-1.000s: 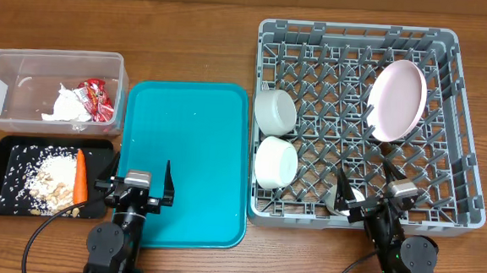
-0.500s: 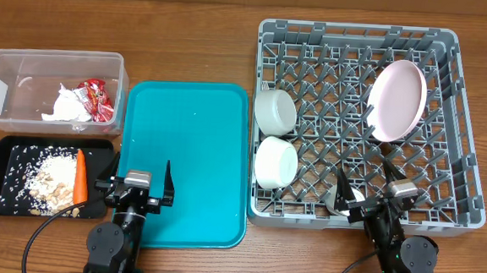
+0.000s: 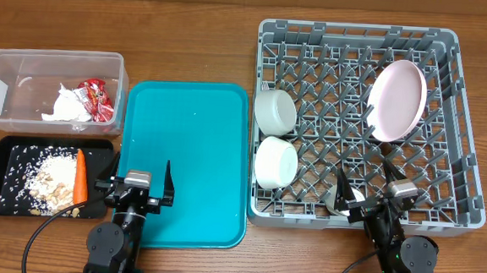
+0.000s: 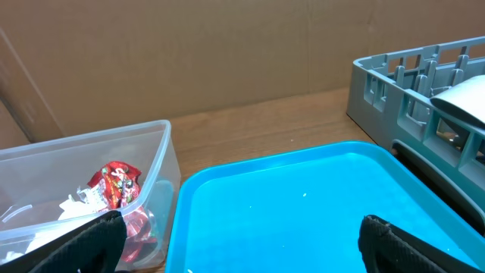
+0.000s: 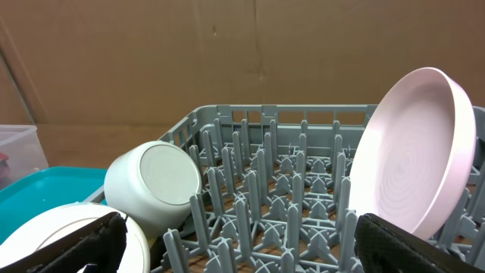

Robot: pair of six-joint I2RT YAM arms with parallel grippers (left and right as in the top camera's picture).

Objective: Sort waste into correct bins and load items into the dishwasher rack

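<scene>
The grey dishwasher rack (image 3: 360, 30) fills the right of the overhead view. A white-pink plate (image 3: 396, 100) stands on edge among its pegs, and two pale bowls (image 3: 275, 110) (image 3: 276, 161) lie on their sides at its left wall. The clear tub (image 3: 9, 97) holds a crumpled napkin (image 3: 66, 104) and a red wrapper (image 3: 96, 99). Rice bits (image 3: 46, 175) and a carrot (image 3: 80, 177) lie in the black tray (image 3: 14, 152). My left gripper (image 3: 137, 179) is open over the teal tray's near edge. My right gripper (image 3: 365, 188) is open at the rack's near wall. Nothing is between either pair of fingers.
The teal serving tray (image 3: 188, 150) lies bare between the bins and the rack. In the left wrist view it (image 4: 303, 197) spreads under my open gripper (image 4: 242, 246), the tub (image 4: 159, 152) to its left. In the right wrist view, the plate (image 5: 413, 159) and a bowl (image 5: 151, 186) stand ahead.
</scene>
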